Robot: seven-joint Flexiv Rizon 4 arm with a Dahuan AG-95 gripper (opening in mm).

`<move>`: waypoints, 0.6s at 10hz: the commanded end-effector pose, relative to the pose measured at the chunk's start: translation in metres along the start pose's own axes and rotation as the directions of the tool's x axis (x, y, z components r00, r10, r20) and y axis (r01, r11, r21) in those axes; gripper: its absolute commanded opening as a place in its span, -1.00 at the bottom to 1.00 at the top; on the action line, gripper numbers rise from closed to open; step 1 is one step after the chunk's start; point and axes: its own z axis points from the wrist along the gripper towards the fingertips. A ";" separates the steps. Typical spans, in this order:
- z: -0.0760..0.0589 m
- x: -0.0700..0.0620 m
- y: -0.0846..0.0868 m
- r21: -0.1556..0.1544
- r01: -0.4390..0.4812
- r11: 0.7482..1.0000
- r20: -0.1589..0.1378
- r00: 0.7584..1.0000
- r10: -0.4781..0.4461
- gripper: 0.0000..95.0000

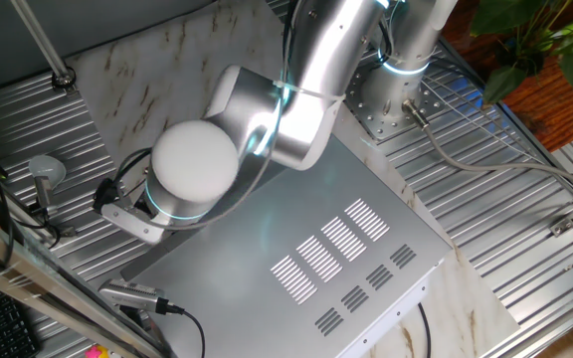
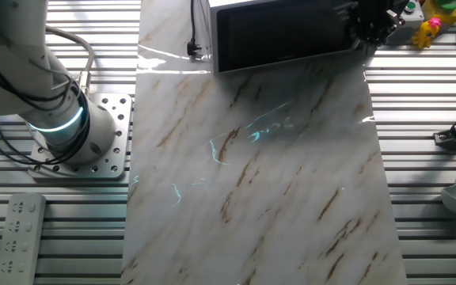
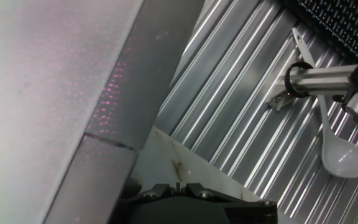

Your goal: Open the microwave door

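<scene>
We see the microwave (image 1: pixel 296 249) on a marble board (image 2: pixel 275 198) over ribbed table (image 2: pixel 426 158); gripper (image 2: pixel 369 25) at the microwave door (image 2: pixel 279 36), jaws unreadable.

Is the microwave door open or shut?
Shut. The black microwave door lies flat against the microwave's front, with no gap; the pincer is at its edge.

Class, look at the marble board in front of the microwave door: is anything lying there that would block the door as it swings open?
Nothing visible does. The marble board before the microwave door is bare; the plug lies off to one side, and the pincer sits at the door's other end.
</scene>
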 end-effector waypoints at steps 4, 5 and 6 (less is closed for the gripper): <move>0.014 -0.003 0.025 0.030 0.016 0.999 -0.001 1.000 -0.016 -1.00; 0.014 -0.003 0.025 0.034 0.021 0.999 -0.003 1.000 -0.021 -1.00; 0.014 -0.002 0.025 0.029 0.022 0.999 -0.001 1.000 -0.022 -1.00</move>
